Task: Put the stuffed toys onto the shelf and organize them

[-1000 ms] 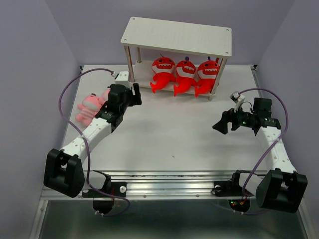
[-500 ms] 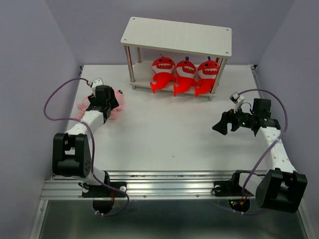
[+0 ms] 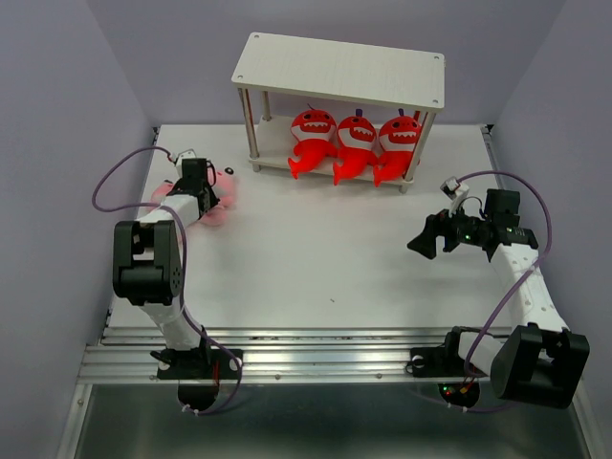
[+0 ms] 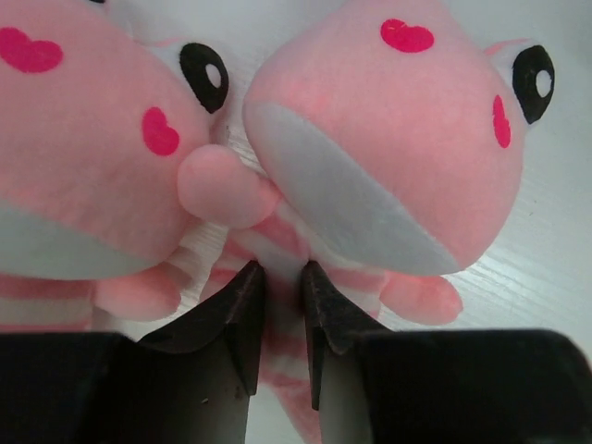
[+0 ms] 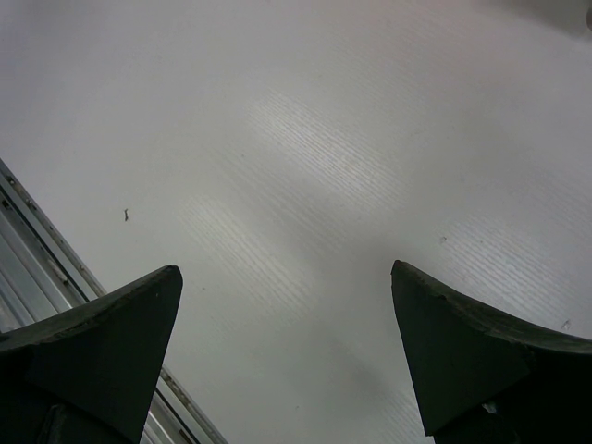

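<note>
The left gripper (image 4: 277,273) sits at the table's (image 3: 316,258) far left, jaws drawn close together and pinching the striped belly of the right pink plush toy (image 4: 398,157). This toy lies face up, directly ahead of the fingertips. A second pink plush toy (image 4: 74,157) lies touching it. Three red shark toys (image 3: 356,139) sit side by side on the shelf's (image 3: 339,69) lower board. The right gripper (image 5: 285,270) hovers wide open over bare table, well apart from every toy.
</note>
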Motion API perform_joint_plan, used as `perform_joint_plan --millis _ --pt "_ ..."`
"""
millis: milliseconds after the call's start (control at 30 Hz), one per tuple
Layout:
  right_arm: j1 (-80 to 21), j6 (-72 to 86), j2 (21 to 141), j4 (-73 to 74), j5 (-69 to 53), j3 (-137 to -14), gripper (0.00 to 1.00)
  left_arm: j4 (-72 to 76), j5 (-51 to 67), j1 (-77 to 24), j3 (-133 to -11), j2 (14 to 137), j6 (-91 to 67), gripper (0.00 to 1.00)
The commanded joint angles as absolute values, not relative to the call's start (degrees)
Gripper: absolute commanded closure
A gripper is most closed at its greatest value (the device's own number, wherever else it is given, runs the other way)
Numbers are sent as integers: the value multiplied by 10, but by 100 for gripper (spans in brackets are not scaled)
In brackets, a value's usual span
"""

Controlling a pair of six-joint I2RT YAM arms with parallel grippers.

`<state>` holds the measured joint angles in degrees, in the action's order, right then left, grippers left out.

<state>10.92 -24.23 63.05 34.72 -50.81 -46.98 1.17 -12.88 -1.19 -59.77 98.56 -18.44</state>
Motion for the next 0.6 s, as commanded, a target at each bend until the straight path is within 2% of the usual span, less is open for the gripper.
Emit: perform_joint_plan --millis 0,33,67,267,433,567 --pt "113 -250 622 324 -514 -471 0 -4 -66 -4 -600 1010 -175 77" --pt "113 -250 622 324 -513 -471 0 8 -59 -5 -598 1010 -175 92" --pt "113 -250 621 324 -514 -471 0 11 -53 -4 -597 1008 -174 100" --pt "113 -252 616 325 -519 -470 0 26 74 -5 -583 983 -162 100" --pt "113 -312 608 358 -581 -473 0 35 182 -19 -541 904 -180 100" --pt "113 -410 631 486 -638 -504 0 33 255 -65 -496 837 -181 100"
